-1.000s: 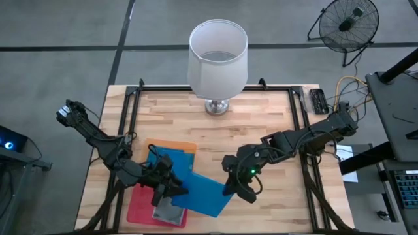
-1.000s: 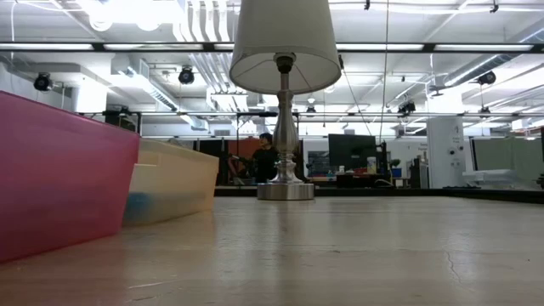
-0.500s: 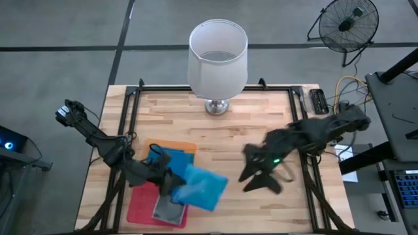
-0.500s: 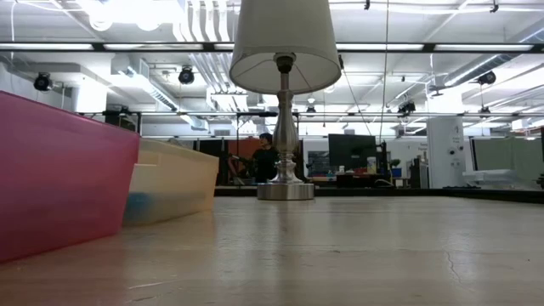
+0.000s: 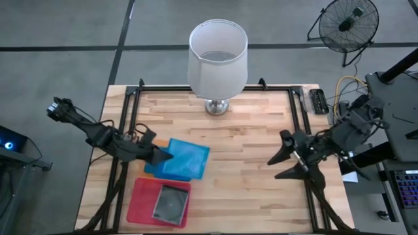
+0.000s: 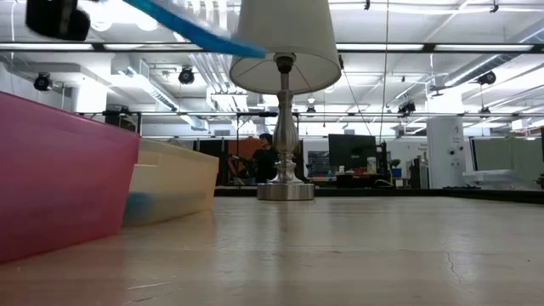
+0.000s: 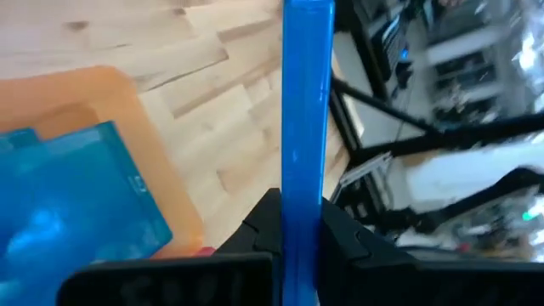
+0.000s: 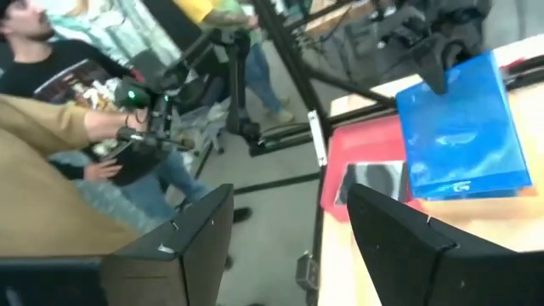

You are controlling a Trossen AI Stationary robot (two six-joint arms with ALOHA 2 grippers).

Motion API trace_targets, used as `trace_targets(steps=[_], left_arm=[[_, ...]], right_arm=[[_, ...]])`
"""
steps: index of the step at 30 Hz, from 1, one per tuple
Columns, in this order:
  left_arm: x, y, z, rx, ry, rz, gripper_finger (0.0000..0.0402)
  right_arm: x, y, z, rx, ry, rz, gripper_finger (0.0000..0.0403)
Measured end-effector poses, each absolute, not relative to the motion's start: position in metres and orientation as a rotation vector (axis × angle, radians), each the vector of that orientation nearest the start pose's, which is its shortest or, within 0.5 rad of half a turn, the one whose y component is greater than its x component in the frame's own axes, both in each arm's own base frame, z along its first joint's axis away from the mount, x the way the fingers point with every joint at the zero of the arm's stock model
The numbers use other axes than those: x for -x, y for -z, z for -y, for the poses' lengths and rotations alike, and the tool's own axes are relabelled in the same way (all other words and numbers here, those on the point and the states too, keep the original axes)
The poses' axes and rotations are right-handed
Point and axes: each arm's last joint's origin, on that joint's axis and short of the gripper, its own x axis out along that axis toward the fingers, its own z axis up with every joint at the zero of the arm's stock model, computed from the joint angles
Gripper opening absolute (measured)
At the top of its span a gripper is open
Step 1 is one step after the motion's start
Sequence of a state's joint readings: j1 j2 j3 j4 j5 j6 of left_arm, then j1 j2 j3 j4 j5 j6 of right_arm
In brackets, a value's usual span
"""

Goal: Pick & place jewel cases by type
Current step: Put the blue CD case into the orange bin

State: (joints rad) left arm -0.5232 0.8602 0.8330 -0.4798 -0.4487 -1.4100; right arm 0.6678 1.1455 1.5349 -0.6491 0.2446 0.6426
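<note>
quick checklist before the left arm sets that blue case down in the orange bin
1. Grip: left gripper shut on the blue case, seen edge-on between the fingers in the wrist view: ok.
2. Case clear of the table: it shows high up in the low view: ok.
3. Position over the orange bin: the case hangs above it in the high view: ok.
4. Bin contents: another blue case already lies inside, same type: ok.
5. Grey case in the pink bin, out of the way: ok.
6. Right gripper open, off at the table's right edge: ok.
</note>
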Motion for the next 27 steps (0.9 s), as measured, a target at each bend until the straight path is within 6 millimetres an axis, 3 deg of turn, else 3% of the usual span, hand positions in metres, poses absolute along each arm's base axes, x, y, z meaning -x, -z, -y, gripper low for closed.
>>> trace_targets(steps=[5, 13, 27], left_arm=[[-0.136, -0.275, 0.063, 1.271, -0.276, -0.338, 0.0006], [-0.116, -0.225, 0.051, 1.363, -0.320, -0.349, 0.0006], [-0.084, -0.206, 0.035, 1.452, -0.317, -0.439, 0.0006]], right_arm=[[-0.162, -0.468, -0.130, -0.501, -0.302, -0.339, 0.0224], [-0.178, -0.455, -0.144, -0.527, -0.266, -0.399, 0.0224], [-0.197, -0.438, -0.162, -0.525, -0.235, -0.471, 0.0224]])
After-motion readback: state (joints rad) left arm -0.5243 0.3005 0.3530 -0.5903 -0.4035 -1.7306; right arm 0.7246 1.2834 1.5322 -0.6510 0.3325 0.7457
